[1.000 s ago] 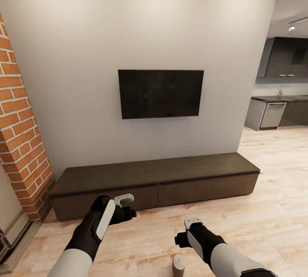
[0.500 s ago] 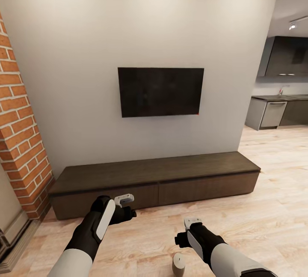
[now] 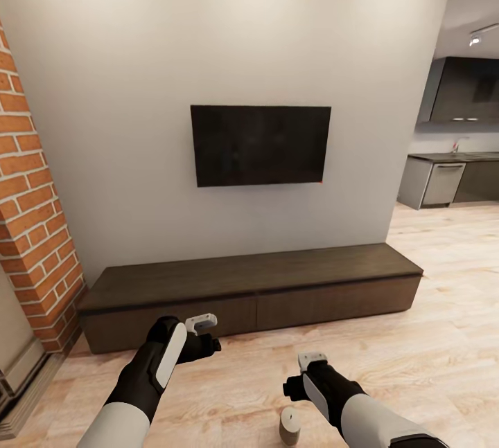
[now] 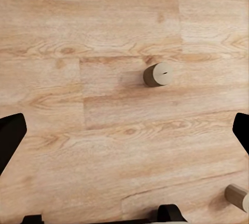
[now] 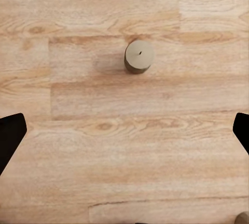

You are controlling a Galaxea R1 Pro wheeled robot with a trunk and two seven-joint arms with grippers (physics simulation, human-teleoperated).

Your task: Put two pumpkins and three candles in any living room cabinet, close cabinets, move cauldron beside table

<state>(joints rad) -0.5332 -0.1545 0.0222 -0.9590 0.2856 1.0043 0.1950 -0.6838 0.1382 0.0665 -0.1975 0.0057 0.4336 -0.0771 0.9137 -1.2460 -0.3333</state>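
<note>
**Mia:** Wood floor (image 3: 443,337) goes all the way to a big white wall, with a black TV (image 3: 260,145) hung up high. What is that long brown box under it?

**Ben:** That is the cabinet (image 3: 249,299). It sits at twelve o'clock from the robot, flat against the wall. Both drawer fronts look pushed in, so nothing can go inside yet.

**Mia:** Where are the candles?

**Ben:** One candle (image 3: 289,426) stands on the floor at about one o'clock, just beside the right arm and very near the robot. I think it is on the floor because nobody has picked it up yet.

**Mia:** Do the arm cameras see it too?

**Ben:** The left arm camera sees a candle (image 4: 157,74) with a second candle (image 4: 237,197) at the edge. The right arm camera looks straight down on a candle (image 5: 139,55) too. I cannot tell which one is which.

**Mia:** Are the pincers holding anything?

**Ben:** No. The left pincer (image 3: 201,323) and the right pincer (image 3: 312,359) both hang in the air over the floor, pointing down. In the arm cameras the dark finger tips sit far out at both sides, so both are spread wide with nothing between them.

**Mia:** Why hold them like that?

**Ben:** My guess is they are ready to drop down on a candle. I see no pumpkins or pot here.
</note>
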